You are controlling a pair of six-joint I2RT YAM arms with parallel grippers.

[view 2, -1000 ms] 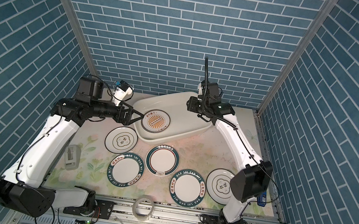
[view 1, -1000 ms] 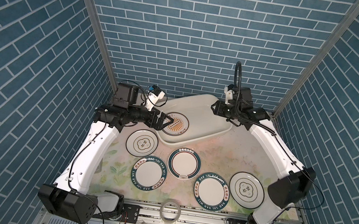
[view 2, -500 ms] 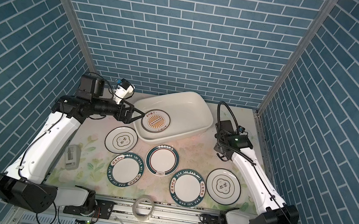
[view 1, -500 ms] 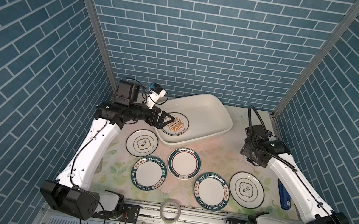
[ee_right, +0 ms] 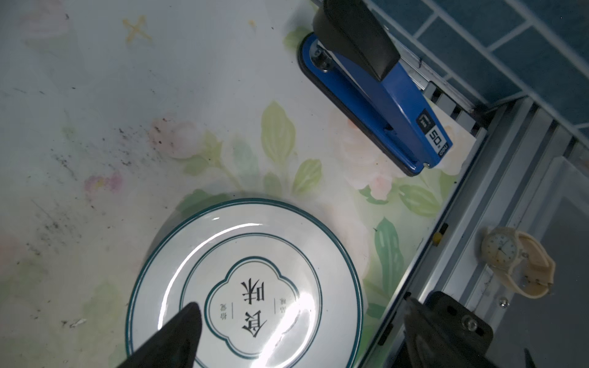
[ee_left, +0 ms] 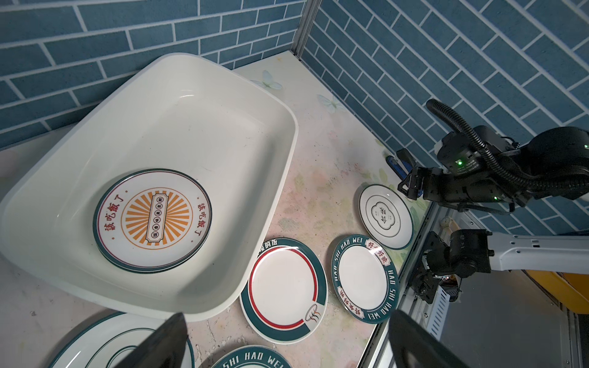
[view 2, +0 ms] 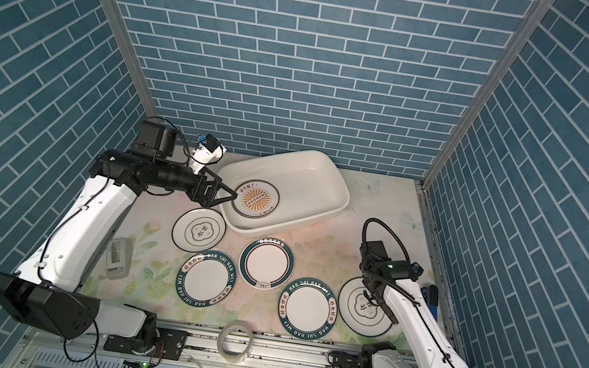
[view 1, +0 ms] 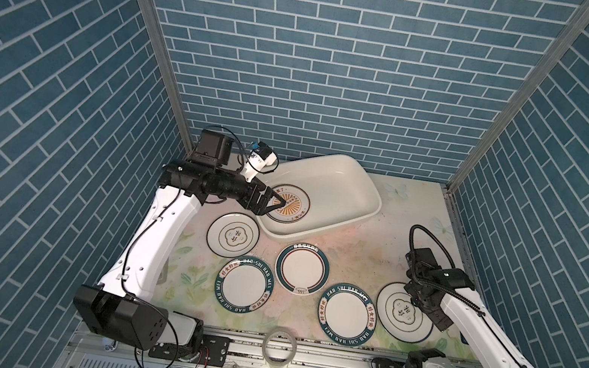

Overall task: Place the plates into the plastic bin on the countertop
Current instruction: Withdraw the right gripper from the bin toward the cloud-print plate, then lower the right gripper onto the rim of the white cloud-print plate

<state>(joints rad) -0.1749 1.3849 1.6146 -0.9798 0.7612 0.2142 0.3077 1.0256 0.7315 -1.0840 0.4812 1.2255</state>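
The white plastic bin (view 1: 348, 185) (ee_left: 223, 105) stands at the back of the floral countertop (view 1: 378, 245). A sunburst plate (view 1: 287, 209) (ee_left: 153, 220) lies in it, with a second rim showing beneath. My left gripper (view 1: 274, 205) (ee_left: 288, 318) hovers open and empty over the bin's left end. In front lie two flower-emblem plates (view 1: 233, 239) (ee_right: 245, 286), a red-ring plate (view 1: 301, 273) and two lettered plates (view 1: 244, 290) (view 1: 348, 315). My right gripper (view 1: 427, 315) (ee_right: 302, 304) hangs open just above the right flower plate, holding nothing.
A blue stapler (ee_right: 376, 105) lies by the right wall beside that plate. A clear tape roll (view 1: 279, 351) sits on the front rail and a wristwatch (ee_right: 516, 261) beyond the table's edge. A small grey device (view 2: 117, 257) lies under the left arm. Brick walls close three sides.
My right arm swung from the bin's far right corner back to the front right, over the flower plate, and its jaws opened wide. The left gripper stayed at the bin.
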